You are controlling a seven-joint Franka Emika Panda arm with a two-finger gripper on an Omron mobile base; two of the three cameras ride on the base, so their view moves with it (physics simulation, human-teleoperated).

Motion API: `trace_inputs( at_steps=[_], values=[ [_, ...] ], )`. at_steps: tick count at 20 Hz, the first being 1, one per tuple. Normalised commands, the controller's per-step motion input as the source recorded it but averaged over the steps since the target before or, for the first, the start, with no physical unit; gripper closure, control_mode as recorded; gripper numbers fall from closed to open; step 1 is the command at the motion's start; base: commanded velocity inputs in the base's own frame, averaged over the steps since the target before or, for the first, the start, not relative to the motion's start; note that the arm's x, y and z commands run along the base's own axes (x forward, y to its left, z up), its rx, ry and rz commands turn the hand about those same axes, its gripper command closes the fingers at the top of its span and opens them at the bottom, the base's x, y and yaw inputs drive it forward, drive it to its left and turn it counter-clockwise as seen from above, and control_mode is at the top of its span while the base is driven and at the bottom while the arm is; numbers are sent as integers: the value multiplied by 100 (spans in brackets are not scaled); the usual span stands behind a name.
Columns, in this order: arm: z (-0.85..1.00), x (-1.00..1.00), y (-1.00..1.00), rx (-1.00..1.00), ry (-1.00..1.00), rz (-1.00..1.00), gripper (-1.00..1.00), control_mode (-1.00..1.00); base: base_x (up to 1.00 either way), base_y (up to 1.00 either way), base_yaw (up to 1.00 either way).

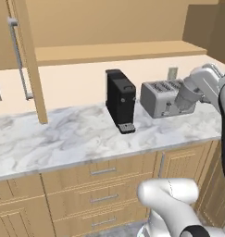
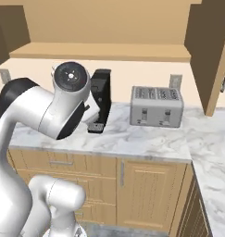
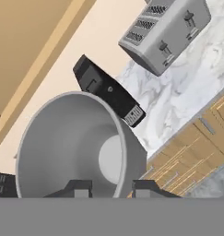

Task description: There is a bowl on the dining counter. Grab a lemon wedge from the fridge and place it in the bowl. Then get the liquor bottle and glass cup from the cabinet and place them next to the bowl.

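Observation:
In the hand view the glass cup [image 3: 76,147], a grey tapered tumbler, lies sideways with its open mouth toward the camera. My gripper [image 3: 111,188] is shut on it, one fingertip at each side of its rim. From the left base view the glass cup [image 1: 187,96] hangs in the air in front of the toaster's right part, held at the end of my arm. The cabinet door [image 1: 29,60] of tan wood stands open at the left, with its silver bar handle [image 1: 19,60] showing. The bowl, dining counter, fridge, lemon wedge and liquor bottle are out of view.
A black coffee machine [image 1: 120,99] and a silver toaster [image 1: 160,98] stand on the marble counter [image 1: 63,134] against the wall. Tan drawers and doors [image 1: 102,185] run below it. In the right base view, an open cabinet door [image 2: 215,55] hangs over the counter's corner.

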Motion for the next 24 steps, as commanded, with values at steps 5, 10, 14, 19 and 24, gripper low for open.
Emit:
trace_inputs(
  at_steps=[5, 10, 14, 19, 24],
  values=[
    [0, 0, 0, 0, 0, 0, 100, 100, -94, 0, -21],
    [0, 0, 0, 0, 0, 0, 100, 100, -43, -5, -63],
    [0, 0, 0, 0, 0, 0, 100, 100, -39, -22, -74],
    [0, 0, 0, 0, 0, 0, 100, 100, -23, -1, -85],
    [0, 0, 0, 0, 0, 0, 100, 100, -20, -5, -87]
  ],
)
